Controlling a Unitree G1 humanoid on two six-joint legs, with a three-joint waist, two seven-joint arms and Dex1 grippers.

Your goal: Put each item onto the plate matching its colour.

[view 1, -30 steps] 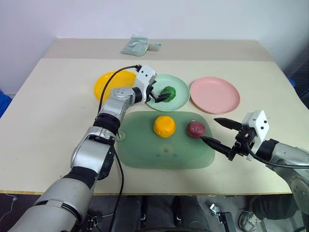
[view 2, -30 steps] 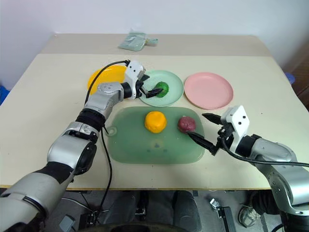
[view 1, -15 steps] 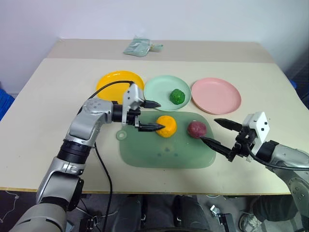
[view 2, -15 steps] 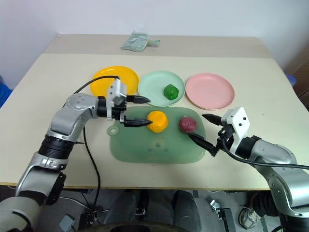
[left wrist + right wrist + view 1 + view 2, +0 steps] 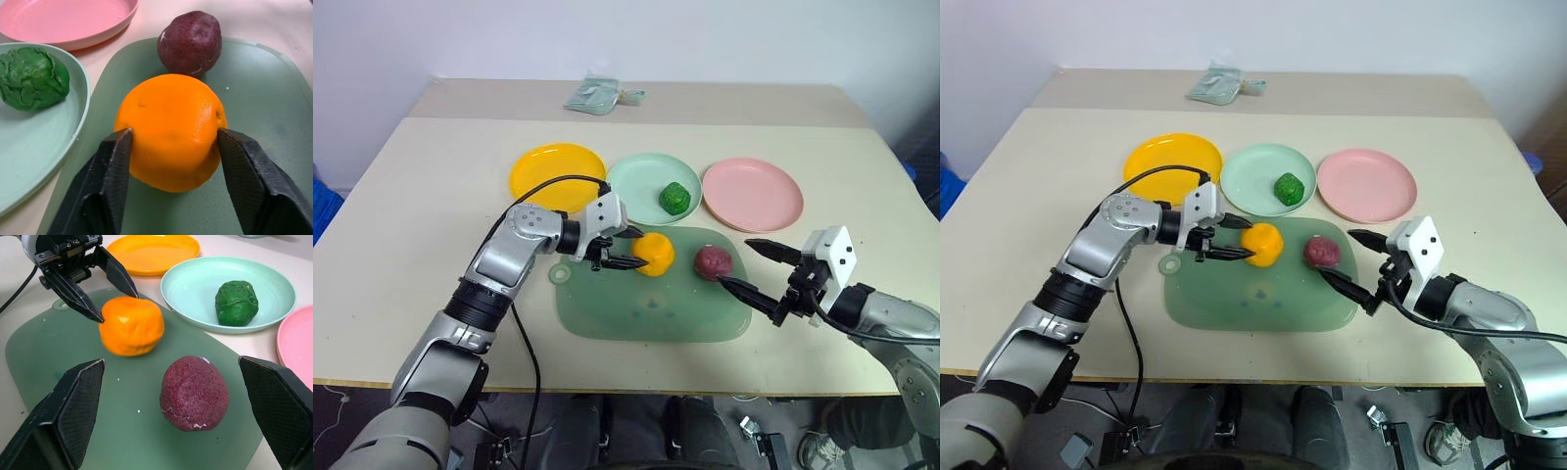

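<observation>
The left gripper (image 5: 171,142) clamps its black fingers on a dimpled orange toy fruit (image 5: 171,129) on the translucent green tray (image 5: 646,308); the right gripper (image 5: 759,269), fingers spread wide, flanks a maroon lump (image 5: 194,392).

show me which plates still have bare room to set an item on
The yellow plate and the pink plate are bare. The mint plate already holds the green item. The tray is crowded, both grippers by its two items.
</observation>
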